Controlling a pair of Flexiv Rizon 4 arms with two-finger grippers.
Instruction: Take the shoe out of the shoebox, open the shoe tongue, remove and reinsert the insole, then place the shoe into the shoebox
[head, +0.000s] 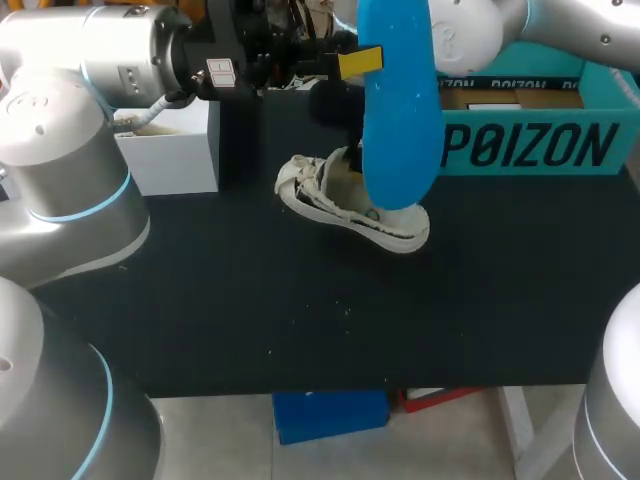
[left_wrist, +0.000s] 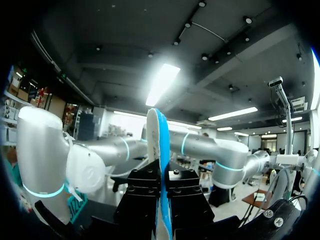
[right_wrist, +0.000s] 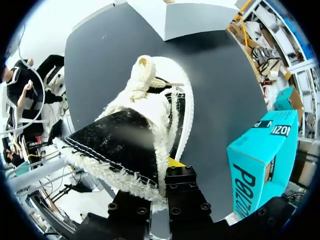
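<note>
A blue insole (head: 400, 110) is held up high above the table, with my left gripper (head: 362, 62) shut on its edge. In the left wrist view the insole (left_wrist: 159, 145) stands edge-on between that gripper's (left_wrist: 162, 172) fingers. Below it on the black table lies a white fringed shoe (head: 350, 200). My right arm (head: 470, 35) comes in from the back right, and the insole hides its gripper in the head view. In the right wrist view my right gripper (right_wrist: 167, 165) is shut on the shoe's tongue (right_wrist: 120, 145), pulled back from the shoe (right_wrist: 150, 85).
A teal shoebox (head: 540, 130) stands open at the back right, beside the shoe (right_wrist: 260, 160). A white box (head: 170, 145) sits at the back left under my left arm. The black table (head: 300, 320) stretches toward the front edge.
</note>
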